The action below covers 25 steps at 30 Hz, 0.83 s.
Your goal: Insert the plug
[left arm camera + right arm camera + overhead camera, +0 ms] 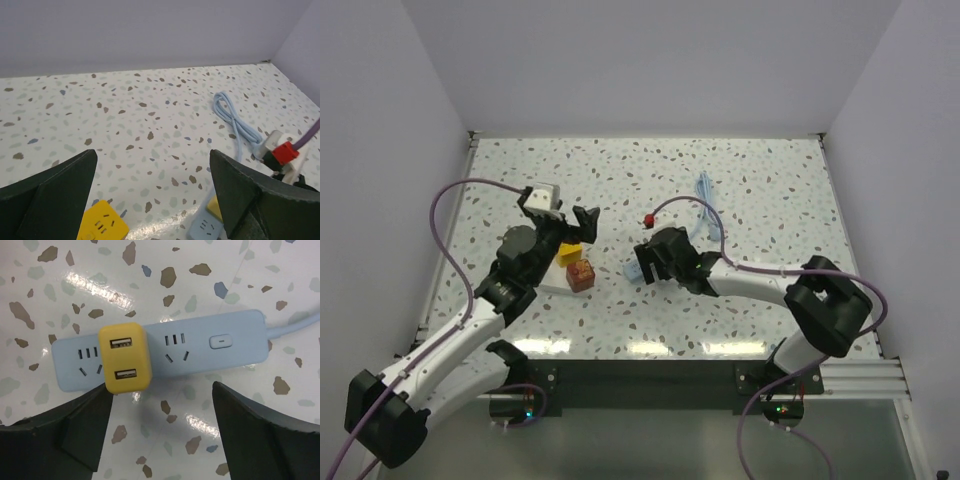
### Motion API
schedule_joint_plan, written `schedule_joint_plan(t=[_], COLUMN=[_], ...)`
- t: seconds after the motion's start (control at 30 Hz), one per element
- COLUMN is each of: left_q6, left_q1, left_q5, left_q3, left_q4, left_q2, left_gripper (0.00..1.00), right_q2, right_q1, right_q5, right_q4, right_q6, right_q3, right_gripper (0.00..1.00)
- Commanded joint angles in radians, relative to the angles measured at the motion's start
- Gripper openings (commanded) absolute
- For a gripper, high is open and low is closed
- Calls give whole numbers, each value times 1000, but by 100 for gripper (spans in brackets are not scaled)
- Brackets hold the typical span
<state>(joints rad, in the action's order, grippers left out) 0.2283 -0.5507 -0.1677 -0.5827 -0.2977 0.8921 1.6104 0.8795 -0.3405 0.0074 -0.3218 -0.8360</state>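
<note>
A light-blue power strip (210,342) lies flat on the speckled table. A yellow two-port USB plug (125,357) sits on it, over the sockets left of the middle. My right gripper (161,392) is open just above them, with a finger on either side of the strip's near edge, holding nothing. In the top view the right gripper (645,260) covers most of the strip (635,272). My left gripper (565,225) is open and empty, raised above the table to the left. Its wrist view shows the strip's end (205,227) with the yellow plug (216,207) at the lower right.
A yellow socket cube (570,254) and a red one (581,275) stand on a white base (552,278) under the left gripper. The strip's coiled blue cable (708,195) lies behind the right gripper. White walls close in the table at the back and both sides.
</note>
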Motion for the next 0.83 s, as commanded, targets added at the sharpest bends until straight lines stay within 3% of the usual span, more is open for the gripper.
schedule_joint_plan(t=[0.0, 0.03, 0.07, 0.27, 0.7, 0.8], left_q6=[48, 48, 51, 57, 28, 20], left_q1=[5, 3, 3, 3, 3, 2], left_q5=[-252, -275, -317, -412, -523, -549], left_q3=[-35, -45, -48, -60, -85, -91], left_q4=[140, 158, 190, 259, 296, 324], left_q2=[-61, -70, -87, -139, -134, -114], left_gripper=[100, 100, 100, 100, 100, 100], right_q2=[-110, -122, -138, -234, -371, -415], right_q1=[-19, -31, -39, -128, -543, -589], right_q5=[38, 46, 49, 74, 133, 118], right_q4=[-57, -60, -61, -35, 15, 39], right_q6=[81, 93, 110, 150, 44, 27], right_q3=[-43, -57, -64, -87, -14, 35], right_gripper=[88, 97, 99, 99, 99, 99])
